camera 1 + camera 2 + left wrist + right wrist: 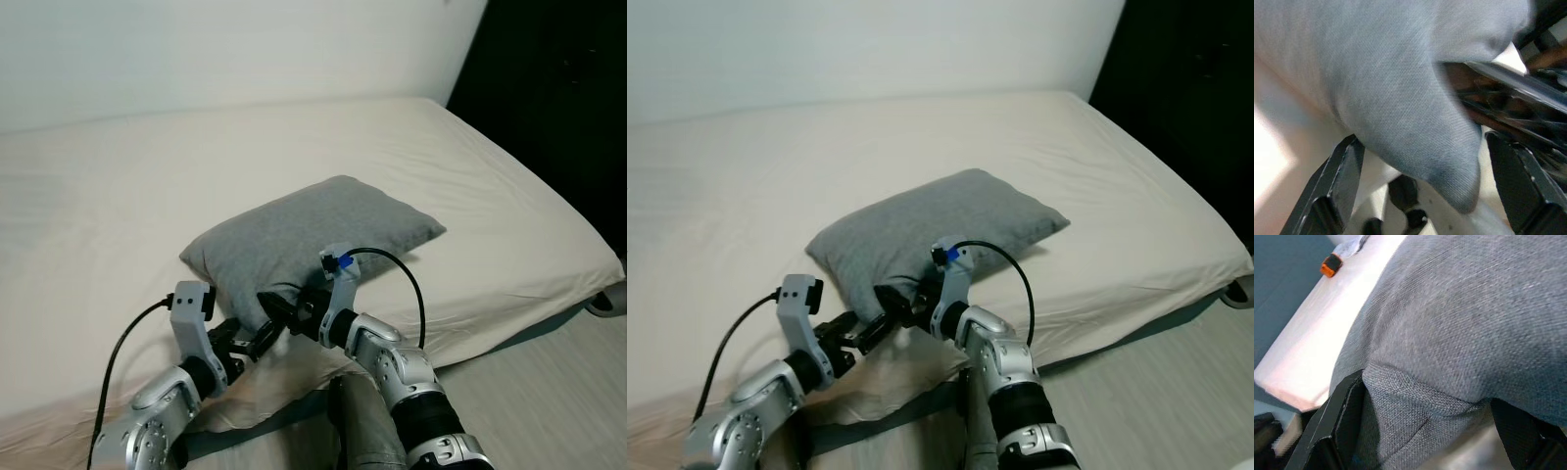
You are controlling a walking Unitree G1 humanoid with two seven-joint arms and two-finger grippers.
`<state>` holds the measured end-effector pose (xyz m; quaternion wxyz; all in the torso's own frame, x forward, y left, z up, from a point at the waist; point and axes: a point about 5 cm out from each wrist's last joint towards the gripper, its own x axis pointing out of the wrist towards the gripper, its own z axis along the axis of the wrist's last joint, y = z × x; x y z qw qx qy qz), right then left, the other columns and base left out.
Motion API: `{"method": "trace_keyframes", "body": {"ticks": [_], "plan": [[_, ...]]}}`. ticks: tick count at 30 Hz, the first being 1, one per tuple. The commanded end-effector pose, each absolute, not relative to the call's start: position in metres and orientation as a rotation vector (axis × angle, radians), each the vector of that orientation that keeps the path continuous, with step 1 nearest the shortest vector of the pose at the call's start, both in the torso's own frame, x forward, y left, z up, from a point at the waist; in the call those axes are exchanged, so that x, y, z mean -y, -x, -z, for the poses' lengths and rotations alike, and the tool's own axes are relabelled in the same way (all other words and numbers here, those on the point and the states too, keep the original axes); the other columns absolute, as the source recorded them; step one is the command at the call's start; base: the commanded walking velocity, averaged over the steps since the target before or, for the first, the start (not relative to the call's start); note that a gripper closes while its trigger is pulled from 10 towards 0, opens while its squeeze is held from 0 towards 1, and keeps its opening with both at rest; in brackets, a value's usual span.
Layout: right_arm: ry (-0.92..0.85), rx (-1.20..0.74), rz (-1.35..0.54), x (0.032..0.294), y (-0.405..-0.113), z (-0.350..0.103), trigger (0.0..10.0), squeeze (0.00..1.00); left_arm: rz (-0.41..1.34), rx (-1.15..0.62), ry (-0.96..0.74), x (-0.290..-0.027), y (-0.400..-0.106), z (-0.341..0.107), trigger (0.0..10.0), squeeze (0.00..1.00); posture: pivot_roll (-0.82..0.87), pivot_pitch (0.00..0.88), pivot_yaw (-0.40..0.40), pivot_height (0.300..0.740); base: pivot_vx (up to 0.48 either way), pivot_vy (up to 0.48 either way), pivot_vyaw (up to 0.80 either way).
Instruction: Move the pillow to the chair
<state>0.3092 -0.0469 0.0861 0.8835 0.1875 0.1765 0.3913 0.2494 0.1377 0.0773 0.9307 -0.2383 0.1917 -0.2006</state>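
My two silver arms reach forward from the lower edge of the head view toward a grey pillow [312, 235] that lies on a bed [118, 196] covered with a cream sheet. My left pincer [257, 343] is at the pillow's nearest corner; the wrist view shows its black fingers [1337, 186] spread apart with that corner of grey fabric hanging between them, not pinched. Just beside it, my right pincer [281, 311] meets the same near edge, its fingers [1344, 418] standing wide on either side of a fold of the pillow. Beyond the pillow the bed runs back to a pale wall [225, 49].
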Motion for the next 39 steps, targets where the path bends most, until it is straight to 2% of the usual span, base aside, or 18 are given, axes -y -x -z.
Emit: {"method": "trace_keyframes", "body": {"ticks": [1,3,4,7,11,19,21,22,23,25,26,28,29,30,31,32,34,39], "plan": [[-0.389,-0.362,-0.869,0.039,-0.305,-0.088,10.0,0.00,0.391,-0.416,0.511,-0.138,-0.249,-0.074,10.0,0.00,0.04,0.093,-0.100,0.547,0.000,0.000,0.00],[-0.389,-0.366,-0.877,0.040,-0.303,-0.087,10.0,0.00,0.333,-0.435,0.570,-0.139,-0.255,-0.068,10.0,0.00,0.04,0.097,-0.103,0.547,0.000,0.000,0.00],[-0.391,-0.373,-0.890,0.042,-0.298,-0.086,10.0,0.00,0.253,-0.431,0.658,-0.144,-0.265,-0.063,10.0,1.00,0.03,0.100,-0.104,0.547,0.000,0.000,0.00],[-0.368,-0.388,-0.904,0.045,-0.293,-0.084,10.0,0.00,0.172,-0.407,0.790,-0.151,-0.278,-0.059,10.0,1.00,0.03,0.100,-0.105,0.547,0.000,0.000,0.00],[-0.283,-0.426,-0.912,0.048,-0.288,-0.077,10.0,0.00,0.135,-0.418,0.788,-0.159,-0.290,-0.055,10.0,1.00,0.03,0.099,-0.103,0.547,0.000,0.000,0.00],[-0.266,-0.430,-0.914,0.049,-0.287,-0.076,10.0,0.00,0.129,-0.431,0.786,-0.159,-0.291,-0.056,10.0,1.00,0.03,0.098,-0.102,0.547,0.000,0.000,0.00],[-0.049,-0.400,-0.729,0.083,-0.292,-0.079,10.0,0.00,0.118,-0.419,0.428,-0.198,-0.299,-0.058,10.0,1.00,0.02,0.090,-0.082,0.547,0.000,0.000,0.00],[-0.049,-0.400,-0.729,0.083,-0.292,-0.079,10.0,0.00,0.118,-0.419,0.428,-0.198,-0.299,-0.058,10.0,1.00,0.02,0.090,-0.082,0.547,0.000,0.000,0.00],[-0.014,-0.351,-0.684,0.095,-0.294,-0.089,10.0,0.00,0.146,-0.402,0.302,-0.218,-0.299,-0.063,10.0,0.62,0.02,0.088,-0.080,0.547,0.000,0.000,0.00],[-0.014,-0.351,-0.684,0.095,-0.294,-0.089,10.0,0.00,0.146,-0.402,0.302,-0.218,-0.299,-0.063,10.0,0.62,0.02,0.088,-0.080,0.547,0.000,0.000,0.00],[-0.002,-0.307,-0.668,0.102,-0.294,-0.098,10.0,0.00,0.181,-0.391,0.225,-0.232,-0.296,-0.068,10.0,0.00,0.02,0.086,-0.077,0.547,0.000,0.000,0.00],[-0.002,-0.307,-0.668,0.102,-0.294,-0.098,10.0,0.00,0.181,-0.391,0.225,-0.232,-0.296,-0.068,10.0,0.00,0.02,0.086,-0.077,0.547,0.000,0.000,0.00],[-0.021,-0.265,-0.698,0.103,-0.293,-0.108,10.0,0.00,0.225,-0.385,0.197,-0.246,-0.292,-0.071,10.0,0.00,0.02,0.083,-0.075,0.547,0.000,0.000,0.00],[-0.021,-0.265,-0.698,0.103,-0.293,-0.108,10.0,0.00,0.225,-0.385,0.197,-0.246,-0.292,-0.071,10.0,0.00,0.02,0.083,-0.075,0.547,0.000,0.000,0.00],[-0.017,-0.258,-0.710,0.106,-0.290,-0.111,10.0,0.00,0.239,-0.395,0.175,-0.265,-0.288,-0.075,10.0,0.00,0.02,0.078,-0.074,0.547,0.000,0.000,0.00],[-0.017,-0.258,-0.710,0.106,-0.290,-0.111,10.0,0.00,0.239,-0.395,0.175,-0.265,-0.288,-0.075,10.0,0.00,0.02,0.078,-0.074,0.547,0.000,0.000,0.00],[-0.010,-0.285,-0.693,0.112,-0.288,-0.110,10.0,0.00,0.198,-0.380,0.197,-0.293,-0.288,-0.087,10.0,0.00,0.02,0.075,-0.073,0.547,0.000,0.000,0.00],[0.008,-0.358,-0.619,0.122,-0.286,-0.101,10.0,0.00,0.092,-0.317,0.231,-0.315,-0.297,-0.105,10.0,0.00,0.01,0.073,-0.069,0.547,0.000,0.000,0.00]]}}
